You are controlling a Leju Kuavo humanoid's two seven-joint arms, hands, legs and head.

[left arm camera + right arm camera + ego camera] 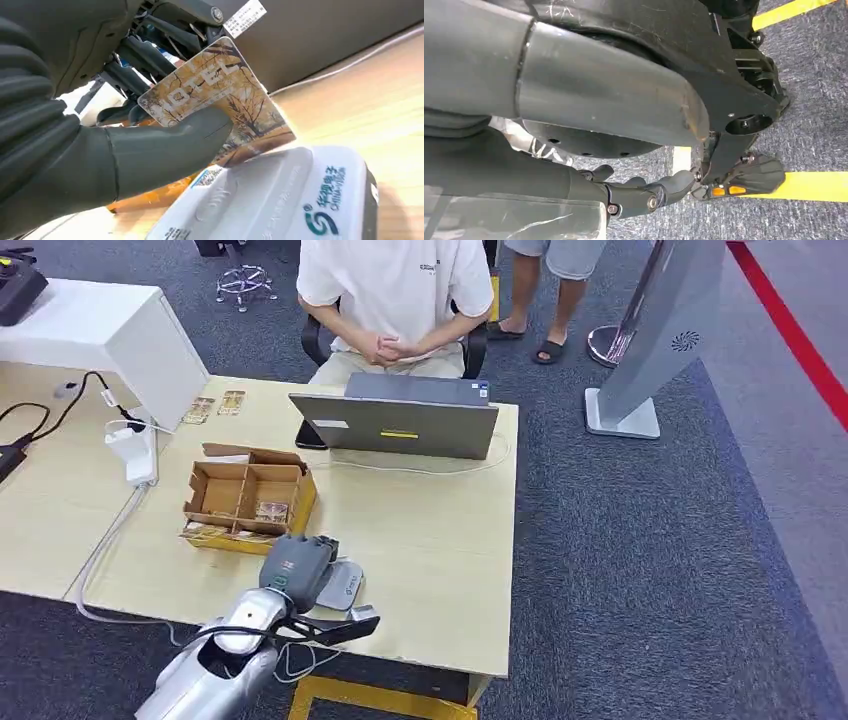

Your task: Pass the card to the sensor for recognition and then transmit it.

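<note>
My left hand (298,573) hovers at the table's near edge, just over the grey-white sensor (346,589). In the left wrist view, the thick thumb (165,145) and the dark fingers (145,55) pinch a card (225,90) printed with autumn trees. The card's lower edge sits tilted just above the sensor's white top (280,200), which bears a green logo; I cannot tell whether they touch. My right hand (639,192) hangs beside my body over the carpet, fingers loosely extended and holding nothing.
A cardboard box (245,495) with compartments holding cards stands just beyond the sensor. A grey laptop (400,425) is farther back, with a seated person (395,300) behind it. Two more cards (215,407) lie near a white stand (120,335). Cables (110,540) trail at the left.
</note>
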